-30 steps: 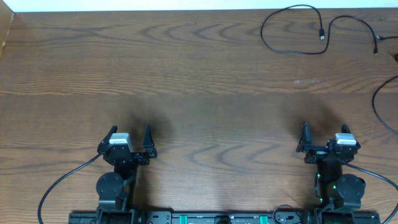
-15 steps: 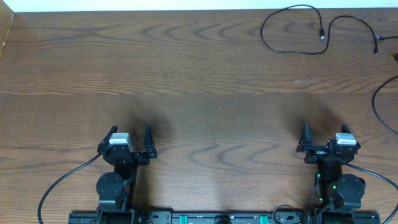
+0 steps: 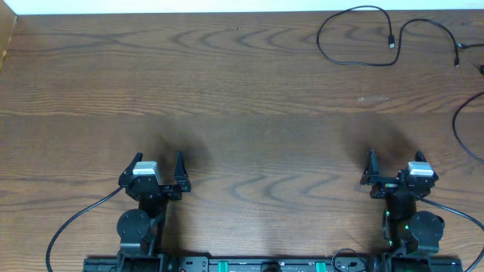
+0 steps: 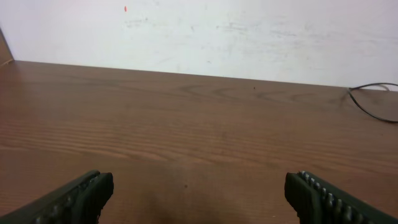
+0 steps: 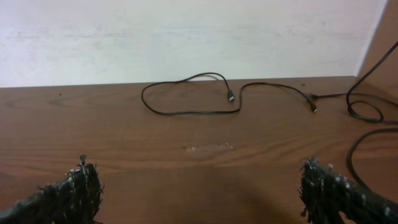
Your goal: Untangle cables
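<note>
wood-grain table [image 3: 242, 98] carries the black cables [image 3: 391, 43] in loose loops at its far right corner, well apart from both arms. another black cord [image 3: 458, 125] curves along the right edge. left gripper [image 3: 157, 162] and right gripper [image 3: 395, 162] sit near the front edge, jaws spread wide over bare wood.
</note>
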